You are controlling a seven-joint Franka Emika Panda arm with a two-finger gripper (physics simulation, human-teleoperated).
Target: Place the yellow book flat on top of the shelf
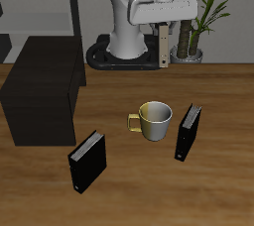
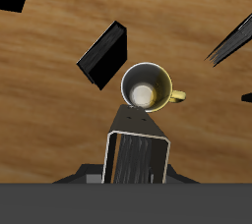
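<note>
My gripper (image 1: pixel 164 24) is shut on the top end of the yellow book (image 1: pixel 164 46), a thin tan-yellow book that hangs upright well above the table, in front of the robot's base. In the wrist view the book (image 2: pixel 137 155) shows end-on, directly below the gripper. The shelf (image 1: pixel 44 83), a large matte black box with a flat top, stands on the table off to the side of the gripper and lower than the book. Nothing lies on its top.
A cream-yellow mug (image 1: pixel 155 120) stands mid-table below the gripper and nearer the front; it also shows in the wrist view (image 2: pixel 147 86). Two black books stand near it (image 1: pixel 188 132) (image 1: pixel 87 161). A grey rack and a potted plant (image 1: pixel 203 17) stand behind.
</note>
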